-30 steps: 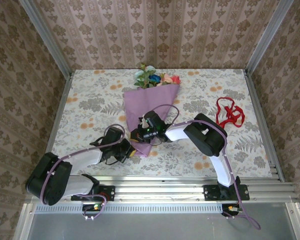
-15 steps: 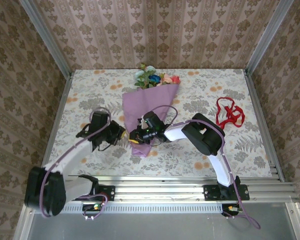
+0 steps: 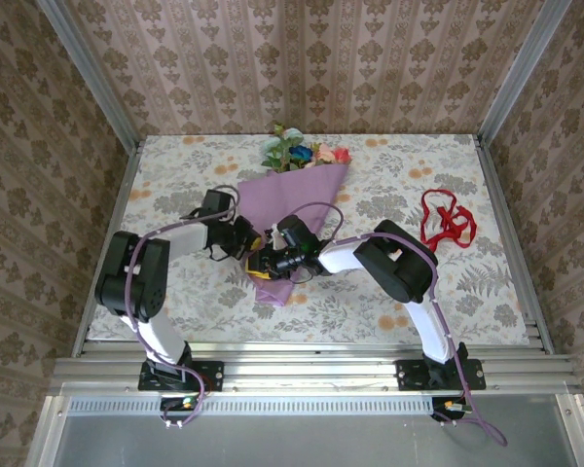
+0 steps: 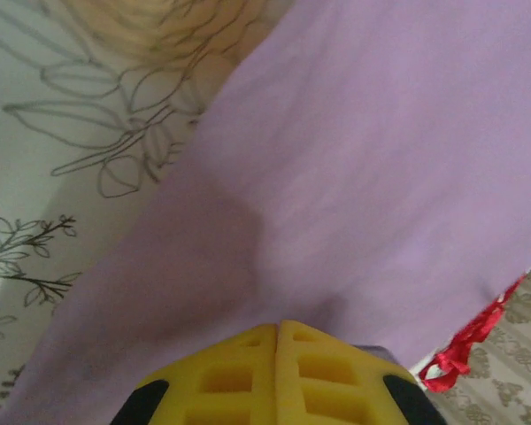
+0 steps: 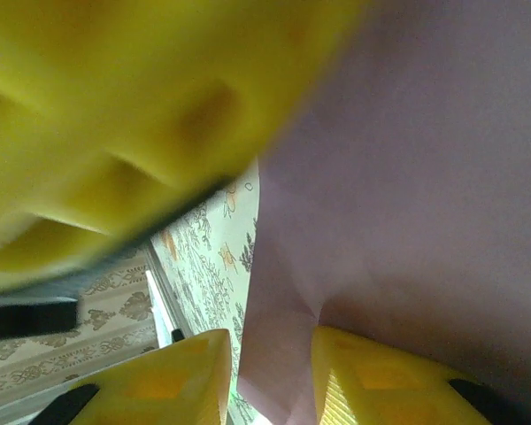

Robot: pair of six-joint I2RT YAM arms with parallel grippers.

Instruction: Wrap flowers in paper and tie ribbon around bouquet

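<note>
At the centre of the overhead frame, the bouquet [image 3: 294,209], a narrow lilac-purple paper cone, is lying flat on the floral-printed table [image 3: 175,195]. Its wide end is pointing toward the top of the frame and its narrow tip toward the bottom. Pink, blue and green artificial flower heads [image 3: 302,153] are showing out of the wide end, near the table's upper edge. The long, thin, bright red ribbon [image 3: 446,219] is lying in loose loops at the right of the frame, well apart from the cone and not yet tied around it.

The left end effector [image 3: 245,243] is sitting at the cone's left edge, just below mid-frame. In its wrist view the two yellow fingers [image 4: 239,376] are pressing together, clenched finger against finger, with the lilac paper [image 4: 354,159] lying directly beyond the tips. Whether the tips are touching the paper cannot be told.

The right end effector [image 3: 263,266] is sitting over the lower part of the cone, just beside the left one. In its wrist view the yellow fingers [image 5: 168,381] are standing apart, released, and the paper's edge and a strip of table are showing through the gap.
</note>
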